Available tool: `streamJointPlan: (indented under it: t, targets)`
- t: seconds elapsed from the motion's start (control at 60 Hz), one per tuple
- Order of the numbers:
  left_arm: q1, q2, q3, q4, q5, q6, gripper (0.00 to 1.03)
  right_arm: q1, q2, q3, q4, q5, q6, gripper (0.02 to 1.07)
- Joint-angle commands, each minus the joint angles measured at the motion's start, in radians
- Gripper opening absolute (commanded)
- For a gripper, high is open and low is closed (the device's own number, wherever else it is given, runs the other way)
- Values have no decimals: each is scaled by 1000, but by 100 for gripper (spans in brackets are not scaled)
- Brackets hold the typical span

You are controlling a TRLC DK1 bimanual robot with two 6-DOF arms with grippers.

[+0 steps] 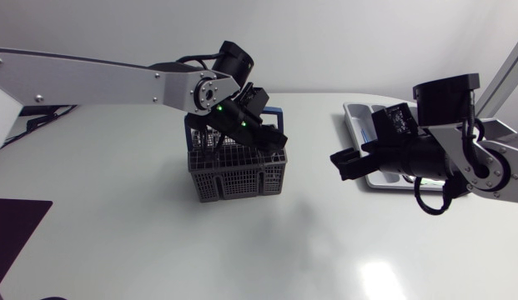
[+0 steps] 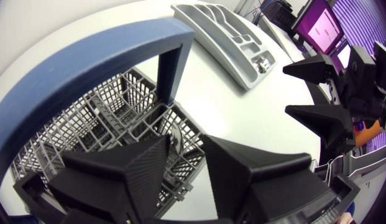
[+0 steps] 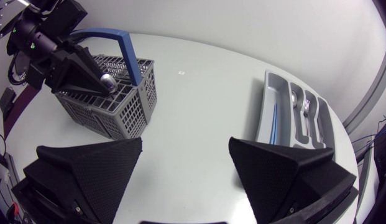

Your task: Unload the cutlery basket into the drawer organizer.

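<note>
The grey wire cutlery basket (image 1: 238,175) (image 3: 121,109) with a blue handle (image 2: 87,56) stands mid-table. My left gripper (image 1: 265,135) (image 2: 185,149) (image 3: 99,82) is open and dips into the basket's top under the handle. A shiny metal piece of cutlery (image 3: 108,79) stands between its fingertips; I cannot tell if they touch it. The grey drawer organizer (image 1: 352,117) (image 3: 265,106) (image 2: 205,34) lies at the right and holds a fork (image 3: 307,109) and a spoon (image 3: 294,99). My right gripper (image 1: 346,162) (image 3: 186,162) (image 2: 304,90) hangs open and empty between basket and organizer.
The white table (image 1: 158,250) shows bare surface in front of the basket and between basket and organizer. My right arm covers the near part of the organizer in the head view. A dark mat (image 1: 12,229) lies at the front left edge.
</note>
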Motion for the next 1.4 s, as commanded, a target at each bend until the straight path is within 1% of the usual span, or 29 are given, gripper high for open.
streamJointPlan:
  t: [0.0, 0.3, 0.367, 0.533, 0.55, 0.6, 0.65, 0.867, 0.933, 0.967, 1.333, 1.383]
  targets:
    - [2, -28, -2, -1, 8, -23, 53, 7, 4, -27, 6, 8, 13, 102]
    - [7, -20, 6, -4, 10, -36, 53, 13, 9, -31, 17, 12, 13, 102]
    - [7, -19, 8, -4, 10, -36, 51, 13, 10, -29, 18, 14, 13, 102]
    - [7, -5, 20, -1, 10, -39, 50, 13, 13, -29, 21, 14, 13, 102]
    - [7, -3, 21, 0, 10, -39, 49, 13, 15, -31, 23, 14, 13, 102]
    - [8, 1, 26, 5, 10, -41, 39, 13, 16, -32, 26, 14, 13, 102]
    - [11, 4, 26, 20, 10, -46, 34, 13, 16, -32, 26, 14, 13, 102]
    - [11, 17, 24, 29, 10, -49, 33, 13, 19, -32, 31, 14, 11, 102]
    - [11, 18, 23, 29, 10, -50, 24, 13, 21, -34, 31, 14, 11, 102]
    - [11, 20, 23, 29, 10, -50, 22, 13, 21, -34, 31, 14, 11, 102]
    - [13, 29, 18, 29, 10, -49, 21, 15, 19, -34, 31, 14, 13, 102]
    - [13, 29, 18, 29, 8, -47, 20, 15, 19, -34, 31, 14, 11, 102]
